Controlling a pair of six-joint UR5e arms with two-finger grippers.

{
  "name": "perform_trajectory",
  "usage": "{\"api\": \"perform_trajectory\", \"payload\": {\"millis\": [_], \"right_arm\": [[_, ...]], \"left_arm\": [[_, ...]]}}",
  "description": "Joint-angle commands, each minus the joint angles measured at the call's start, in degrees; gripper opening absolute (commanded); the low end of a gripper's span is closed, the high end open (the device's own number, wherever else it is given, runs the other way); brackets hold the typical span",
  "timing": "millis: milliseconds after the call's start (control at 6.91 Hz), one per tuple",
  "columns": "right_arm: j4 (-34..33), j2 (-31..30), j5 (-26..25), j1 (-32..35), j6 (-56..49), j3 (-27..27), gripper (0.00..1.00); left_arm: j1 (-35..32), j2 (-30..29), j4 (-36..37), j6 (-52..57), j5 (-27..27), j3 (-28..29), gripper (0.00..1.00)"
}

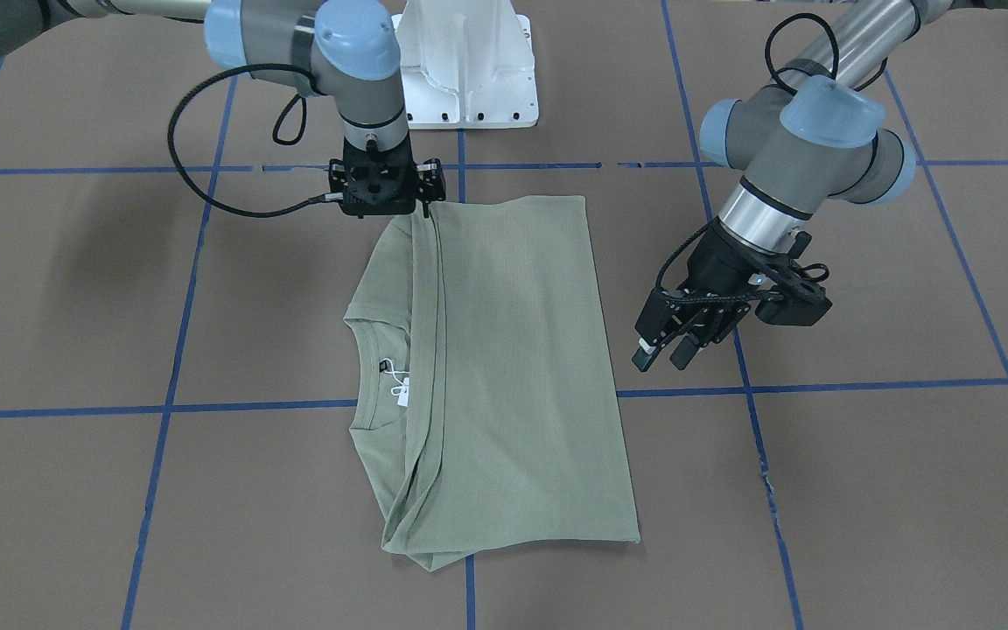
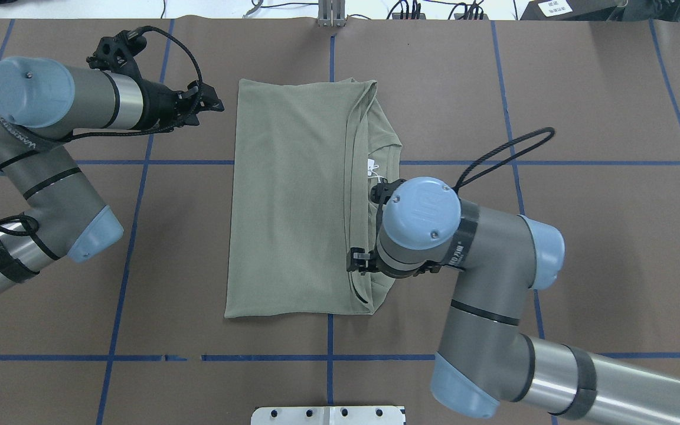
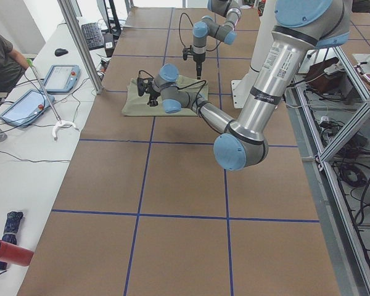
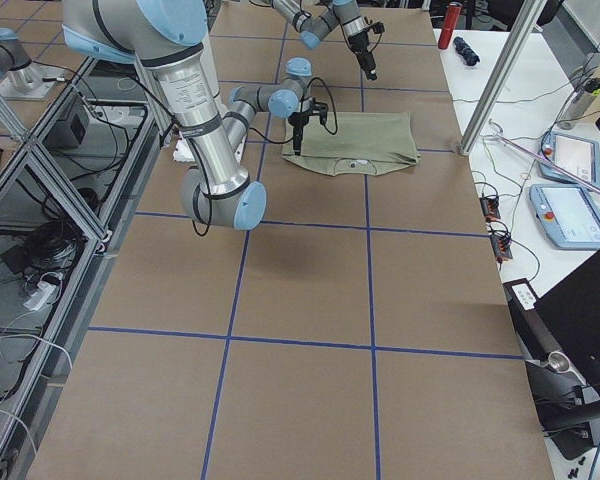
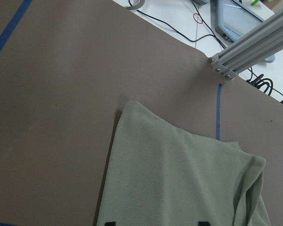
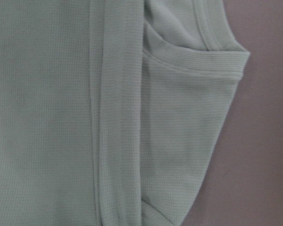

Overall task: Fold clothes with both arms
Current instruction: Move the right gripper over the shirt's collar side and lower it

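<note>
The sage-green shirt (image 1: pixel 513 367) lies flat on the brown table, folded lengthwise into a rectangle, also seen in the overhead view (image 2: pixel 293 200). Its round neck and white tag (image 1: pixel 401 391) show at the side under the right arm. My right gripper (image 1: pixel 399 206) points straight down on the shirt's corner nearest the robot; its fingers are hidden, and the right wrist view shows mostly fabric (image 6: pixel 47 113). My left gripper (image 1: pixel 663 354) is open and empty, hovering just off the shirt's opposite long edge. Its fingertips (image 5: pixel 111 222) hang over bare table.
The white pedestal base (image 1: pixel 469 66) stands at the table's robot side. Blue tape lines (image 1: pixel 250 407) grid the brown table. An aluminium post (image 5: pixel 250 42) and cables sit beyond the far edge. Tablets (image 3: pixel 61 77) lie on the operators' desk.
</note>
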Motion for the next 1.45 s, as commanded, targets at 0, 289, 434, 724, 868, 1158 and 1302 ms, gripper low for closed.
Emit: {"api": "perform_trajectory", "payload": {"millis": [0, 289, 434, 724, 868, 1158, 1302], "right_arm": [[-1.58, 4.12, 1.59, -0.19, -7.78, -6.53, 1.00], [-1.58, 3.60, 2.03, -0.19, -9.29, -7.42, 1.00], [-1.58, 3.51, 2.12, -0.54, -9.57, -7.51, 1.00], [-2.63, 3.68, 2.12, -0.89, -9.57, -7.42, 1.00], [-3.16, 3.68, 2.12, -1.15, -9.57, -7.42, 1.00], [-3.69, 3.68, 2.03, -1.59, -9.57, -7.42, 1.00], [-4.73, 3.77, 2.03, -1.68, -9.66, -7.34, 1.00]], "left_arm": [[0.04, 0.42, 0.15, -0.09, -0.09, -0.08, 0.69], [0.13, 1.21, 0.07, -0.26, -0.87, -0.25, 0.69], [0.13, 1.12, 0.07, -0.26, -0.88, -0.25, 0.70], [0.13, 1.12, 0.07, -0.44, -0.97, -0.25, 0.70], [0.13, 1.21, 0.07, -0.53, -0.97, -0.51, 0.71], [0.13, 1.21, 0.07, -0.53, -1.32, -0.43, 0.71], [0.13, 1.21, 0.07, -0.61, -1.32, -0.51, 0.71]]}}
